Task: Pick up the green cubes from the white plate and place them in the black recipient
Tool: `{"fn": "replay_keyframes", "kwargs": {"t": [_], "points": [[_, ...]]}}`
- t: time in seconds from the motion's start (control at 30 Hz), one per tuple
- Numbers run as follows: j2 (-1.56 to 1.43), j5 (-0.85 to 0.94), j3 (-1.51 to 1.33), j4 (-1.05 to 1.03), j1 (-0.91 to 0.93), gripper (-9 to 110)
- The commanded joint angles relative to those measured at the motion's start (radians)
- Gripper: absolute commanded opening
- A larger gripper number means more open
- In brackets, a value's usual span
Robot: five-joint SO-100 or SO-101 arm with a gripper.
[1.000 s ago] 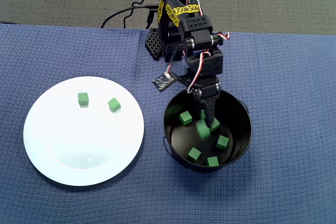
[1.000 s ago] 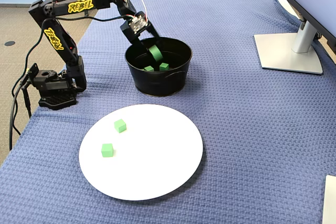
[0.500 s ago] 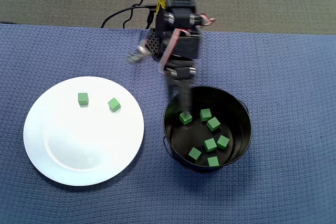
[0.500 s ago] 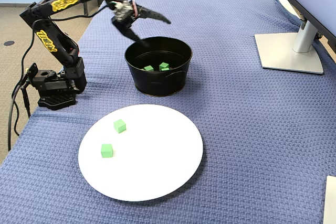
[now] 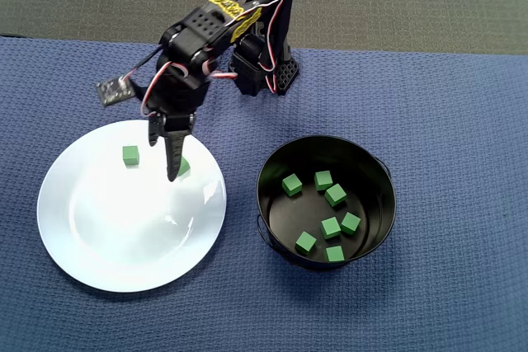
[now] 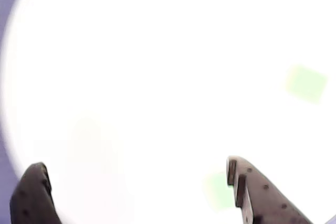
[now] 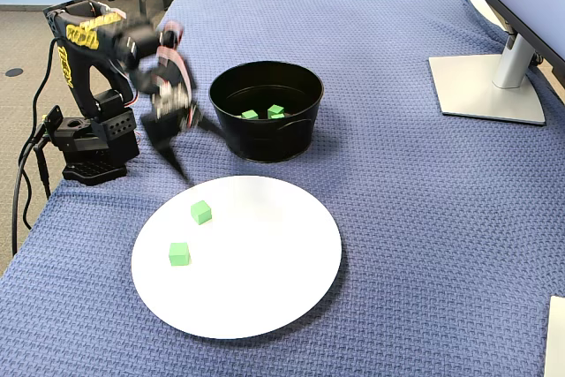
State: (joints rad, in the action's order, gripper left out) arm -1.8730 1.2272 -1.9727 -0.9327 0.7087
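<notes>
The white plate (image 5: 124, 237) lies at the left in the overhead view, with two green cubes on it: one (image 5: 130, 155) near its far rim, one (image 5: 184, 168) partly hidden beside my finger. My gripper (image 5: 162, 158) hovers over the plate's far edge, open and empty. In the wrist view the plate (image 6: 157, 51) is washed out. My gripper (image 6: 135, 162) has its jaws wide apart, one pale cube (image 6: 217, 191) just inside the right finger (image 6: 252, 187) and another (image 6: 306, 83) farther right. The black pot (image 5: 262, 195) at the right holds several green cubes (image 5: 331, 227). The fixed view shows plate (image 7: 265, 262), cubes (image 7: 201, 211) (image 7: 179, 253), pot (image 7: 265, 143) and blurred gripper (image 7: 196, 152).
The arm's base (image 7: 88, 143) stands at the cloth's edge behind the plate. A small board (image 5: 114, 91) hangs on a cable by the arm. A monitor stand (image 7: 485, 86) is at the far right of the fixed view. Blue cloth (image 5: 445, 121) covers the table.
</notes>
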Motion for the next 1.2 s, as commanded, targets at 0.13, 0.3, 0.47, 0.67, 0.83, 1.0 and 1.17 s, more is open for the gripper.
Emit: {"fn": "replay_keyframes", "kwargs": {"t": [0.13,0.3,0.47,0.67,0.83,1.0,1.17], "points": [[0.087,0.175,-0.127,0.222,0.144,37],[0.150,0.183,-0.137,0.256,0.156,37],[0.189,0.241,-0.144,0.264,0.152,35],[0.160,0.155,-0.123,0.219,0.098,33],[0.092,0.129,-0.193,0.206,0.044,34],[0.058,0.127,-0.229,0.201,0.017,32],[0.034,0.118,-0.259,0.199,-0.002,31]]}}
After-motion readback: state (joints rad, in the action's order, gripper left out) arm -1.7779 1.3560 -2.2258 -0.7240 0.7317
